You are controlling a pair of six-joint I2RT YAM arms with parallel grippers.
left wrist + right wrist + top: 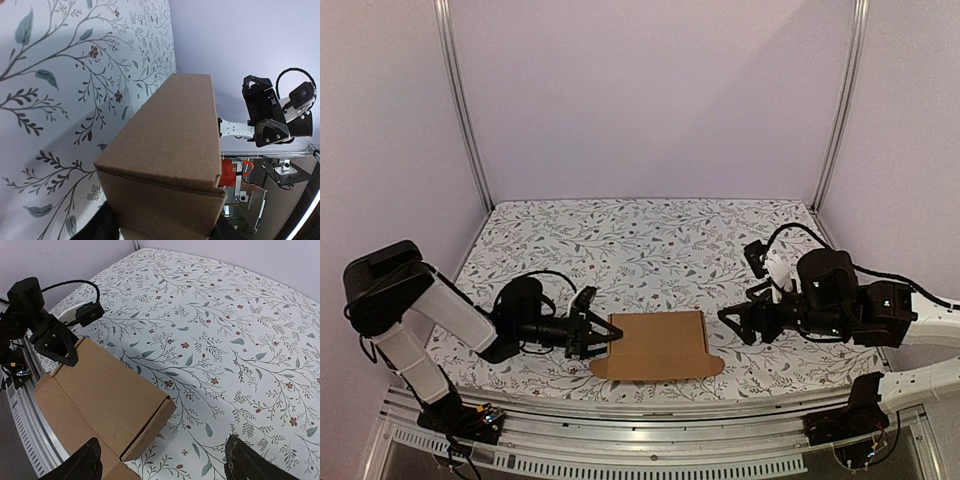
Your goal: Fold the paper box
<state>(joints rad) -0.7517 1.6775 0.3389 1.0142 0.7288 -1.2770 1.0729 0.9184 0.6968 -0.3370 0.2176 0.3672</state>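
Two pincers: my left pincer (592,335) clamped the left end of the paper box (658,345); my right pincer (732,325) hung wide, well apart. Next, I judged, tucking its open near flap shut.

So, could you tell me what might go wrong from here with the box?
The paper box is gripped only at its left end by the left gripper; the right gripper is open and clear of it, so the box might pivot or unfold. It also lies close to the near edge of the table, so a push could slide it off.
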